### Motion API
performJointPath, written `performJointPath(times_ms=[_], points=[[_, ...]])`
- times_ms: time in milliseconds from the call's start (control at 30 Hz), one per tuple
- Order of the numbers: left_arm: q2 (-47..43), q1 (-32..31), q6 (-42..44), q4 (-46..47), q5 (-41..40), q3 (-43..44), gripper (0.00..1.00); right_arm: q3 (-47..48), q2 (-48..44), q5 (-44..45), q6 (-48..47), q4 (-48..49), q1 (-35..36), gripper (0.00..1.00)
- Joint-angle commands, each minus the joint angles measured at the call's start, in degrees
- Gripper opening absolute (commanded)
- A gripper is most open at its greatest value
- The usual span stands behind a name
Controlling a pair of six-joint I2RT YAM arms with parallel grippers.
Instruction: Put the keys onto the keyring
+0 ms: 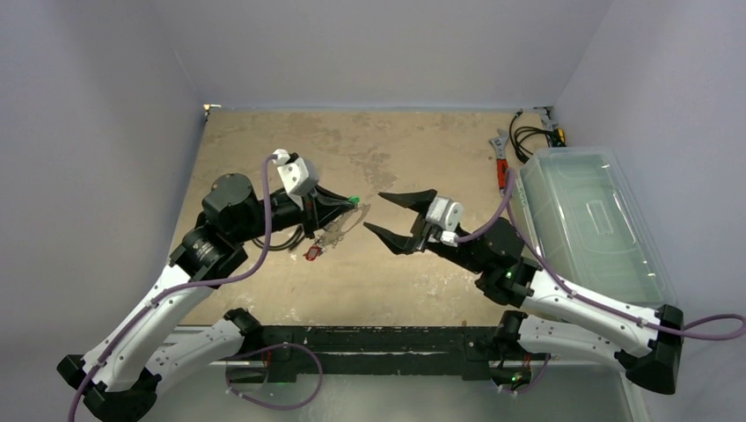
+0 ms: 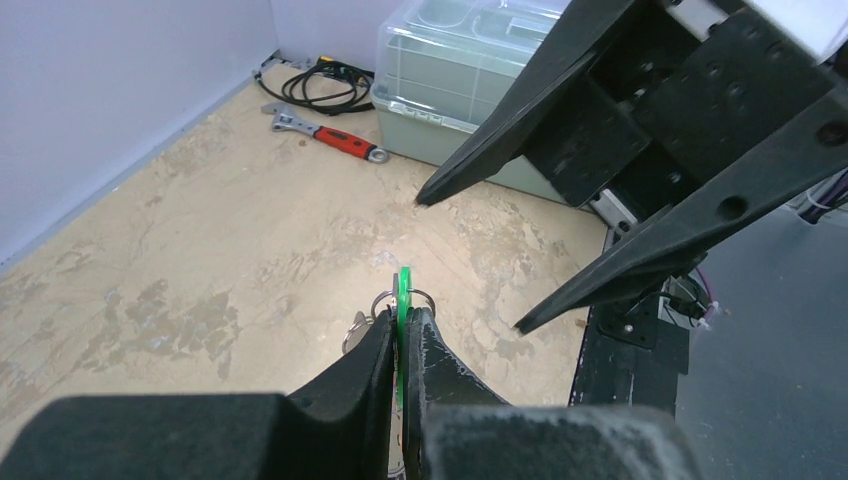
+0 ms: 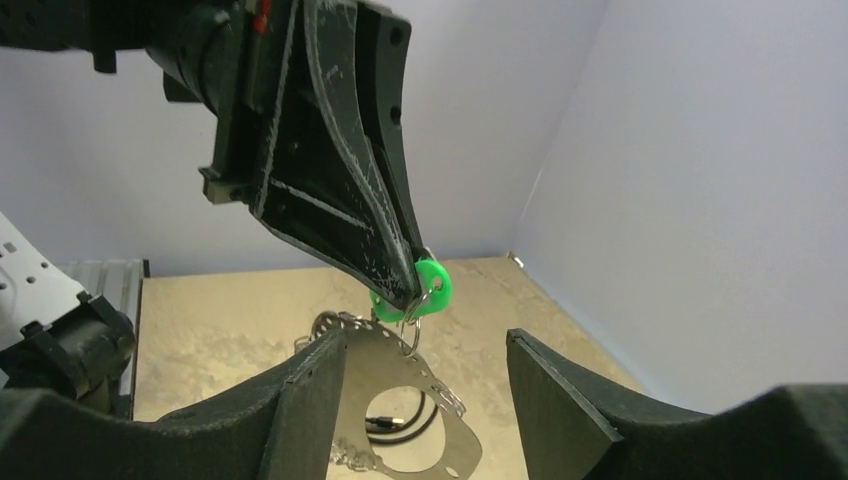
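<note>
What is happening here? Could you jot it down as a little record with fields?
Left pincer: shut on green plastic key tag, held above sandy-brown table
Right pincer: open, empty, facing the left one, not touching
Notched silvery metal ring: dangling under the green tag
Red-handled wrench: lying near the table's far right corner, untouched

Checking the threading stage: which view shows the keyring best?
Right wrist: the keyring hangs close, its notched rim clear, below the green tag pinched by the left gripper. Top external shows it small; the left wrist's own fingers hide nearly all of it.
</note>
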Motion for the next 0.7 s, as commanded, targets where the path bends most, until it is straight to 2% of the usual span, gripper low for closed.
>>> performJointPath(times_ms=[0,233,333,433,533,667], points=[[-0.16,0.21,0.57,4.32,3.39,2.78,0.00,2.71,3.48,-0.85,0.06,1.77,-0.09,0.64],[0.22,0.23,2.42,2.16,2.52,3.15,0.00,3.90,6.56,-0.50,-0.16,2.24,-0.09,0.60],[1.73,0.19,2.55,1.01,-1.75,3.42,0.00,4.19,6.85,1.50,-0.08,1.66,-0.09,0.60],[4.55,0.20,0.61,2.24,-6.50,3.65,0.00,3.04,5.92,7.91,0.65,0.97,-0.09,0.61],[8.80,0.28,-1.64,2.80,-9.92,4.70,0.00,0.79,3.37,11.73,2.57,-0.86,-0.09,0.63],[15.10,0.26,-5.71,4.09,-11.83,6.85,0.00,-0.51,-0.59,14.48,5.26,-4.38,-0.09,0.72]])
